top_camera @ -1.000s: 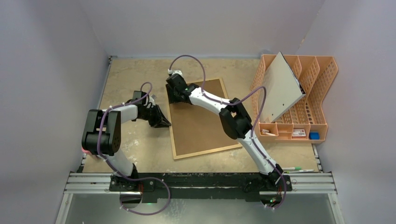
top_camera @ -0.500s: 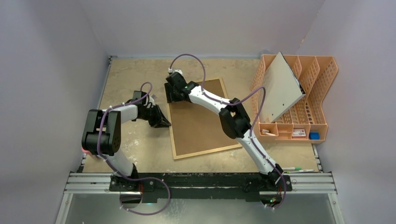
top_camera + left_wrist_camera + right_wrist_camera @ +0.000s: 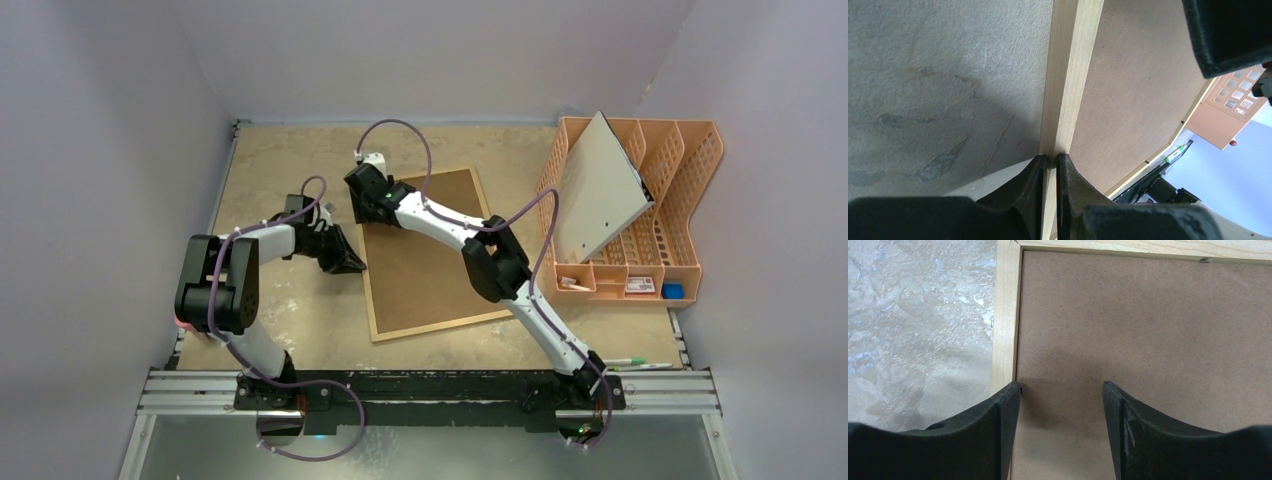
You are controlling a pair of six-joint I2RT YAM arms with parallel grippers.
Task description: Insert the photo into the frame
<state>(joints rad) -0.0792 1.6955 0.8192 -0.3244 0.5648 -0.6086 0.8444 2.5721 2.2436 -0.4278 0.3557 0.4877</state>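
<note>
Over the far left corner of the frame [image 3: 425, 280], the right gripper [image 3: 1062, 387] sits a touch nearer the table's left edge than a second ago, and its elbow has swung the same way. Left arm and frame: no change. Right jaws stand apart with nothing between them, fingertips low over the brown fibreboard back, the left one at the inner edge of the wood rail; contact cannot be told. About midway along the left rail, the left gripper [image 3: 1051, 159] is pinched onto the light wood, one finger on each side. Count: one frame, lying back-up on the middle of the table [image 3: 280, 160], slightly skewed; two arms; one orange file rack [image 3: 690, 200] at the right edge; one grey-white board [image 3: 600, 190] leaning tilted in it; two pens [image 3: 640, 363] by the near right corner. Small items in the rack's near compartments, too small to name. Right forearm crosses the frame's back and hides part of it from above.
</note>
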